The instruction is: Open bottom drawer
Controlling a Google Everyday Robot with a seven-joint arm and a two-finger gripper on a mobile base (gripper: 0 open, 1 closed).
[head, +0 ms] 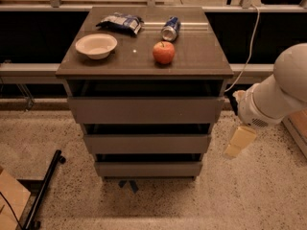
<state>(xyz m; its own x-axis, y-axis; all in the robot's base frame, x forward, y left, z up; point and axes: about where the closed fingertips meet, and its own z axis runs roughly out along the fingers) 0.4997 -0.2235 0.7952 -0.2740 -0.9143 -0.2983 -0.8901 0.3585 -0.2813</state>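
Observation:
The bottom drawer (pixel 148 168) is the slimmest grey-brown front of three in the cabinet, low near the floor, with no handle. Its front sits nearly flush under the middle drawer (pixel 147 143), with a dark gap above it. The widest top drawer (pixel 145 110) is above both. My gripper (pixel 240 142) hangs to the right of the cabinet, about level with the middle drawer and clear of it, on the white arm (pixel 276 95). It touches nothing.
On the cabinet top (pixel 201 56) lie a white bowl (pixel 96 45), a chip bag (pixel 120 23), a tipped can (pixel 170 28) and a red apple (pixel 163 52). A black bar (pixel 43 188) lies on the floor at the left. A cable (pixel 249 47) hangs at the right.

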